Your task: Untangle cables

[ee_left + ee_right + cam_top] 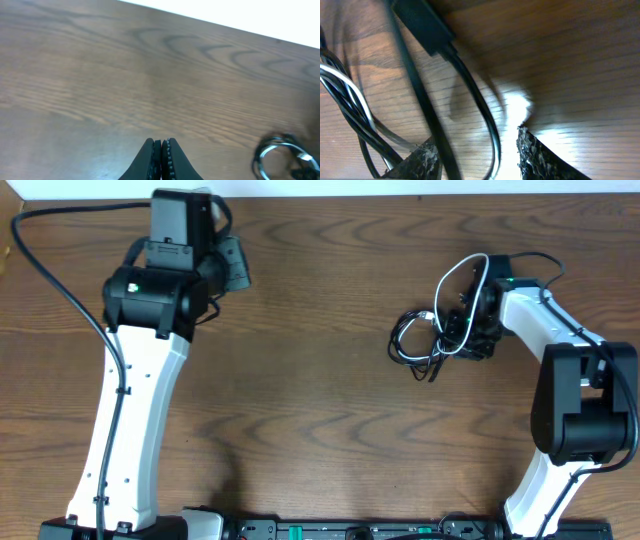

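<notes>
Task looks barely begun: black cable (408, 340) & white cable (478, 274) are not yet apart, bunched in one knot on the right half of the worktop (320, 415), somewhat nearer its far edge than its near one, w/ the white loop arching over the black coils toward the far edge. Right hand (462, 325) is down in the bundle. In the wrist view its jaws stand part-open w/ a black strand (470, 85) running btwn the fingers (427, 155), so prob. some cable is already gripped. A black plug (422, 22) lies just beyond, and white strands (350, 92) sit off to one side. Left hand (161, 161) is fully closed on nothing, hovering near the far edge of the left half, well apart from the knot. Left to do, by my read: keep hold of the cable, bring the other hand in, pull the loops free & lay the two cords apart. Room is good: bare wood across the middle and left half, also toward the near edge. Tighter btwn the knot & the right edge, where the right arm sits.
</notes>
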`<move>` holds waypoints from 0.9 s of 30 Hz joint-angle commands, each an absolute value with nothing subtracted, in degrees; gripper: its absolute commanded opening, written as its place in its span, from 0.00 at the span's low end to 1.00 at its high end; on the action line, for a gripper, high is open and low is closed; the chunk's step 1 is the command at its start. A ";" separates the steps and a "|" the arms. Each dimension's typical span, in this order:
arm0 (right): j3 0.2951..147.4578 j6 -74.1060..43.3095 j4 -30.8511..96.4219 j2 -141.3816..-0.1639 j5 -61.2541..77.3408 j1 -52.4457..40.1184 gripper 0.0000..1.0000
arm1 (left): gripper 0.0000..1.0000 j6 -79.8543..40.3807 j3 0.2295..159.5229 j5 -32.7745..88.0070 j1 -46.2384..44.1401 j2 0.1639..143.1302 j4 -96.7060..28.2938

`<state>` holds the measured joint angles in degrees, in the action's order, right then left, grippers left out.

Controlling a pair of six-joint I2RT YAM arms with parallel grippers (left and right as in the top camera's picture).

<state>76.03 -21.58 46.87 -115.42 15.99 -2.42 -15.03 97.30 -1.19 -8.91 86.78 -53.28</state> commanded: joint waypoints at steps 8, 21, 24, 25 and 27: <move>78.46 -1.87 50.06 -106.63 31.44 -1.50 0.01 | 0.07 -11.20 97.30 11.53 -10.55 86.08 -55.00; 79.48 -8.95 53.17 -96.12 19.27 -1.45 0.52 | 0.08 -11.20 97.06 19.00 -15.18 88.92 -54.61; 79.48 -15.03 55.64 -96.57 5.23 -0.80 0.53 | 0.08 -11.20 96.57 18.98 -16.71 91.29 -54.61; 79.48 -16.80 56.40 -96.60 1.10 -0.54 0.54 | 0.08 -11.18 96.55 18.90 -17.23 92.47 -54.61; 79.48 -19.59 57.78 -96.60 -6.57 0.05 0.54 | 0.08 -11.16 96.55 18.85 -17.96 94.52 -54.37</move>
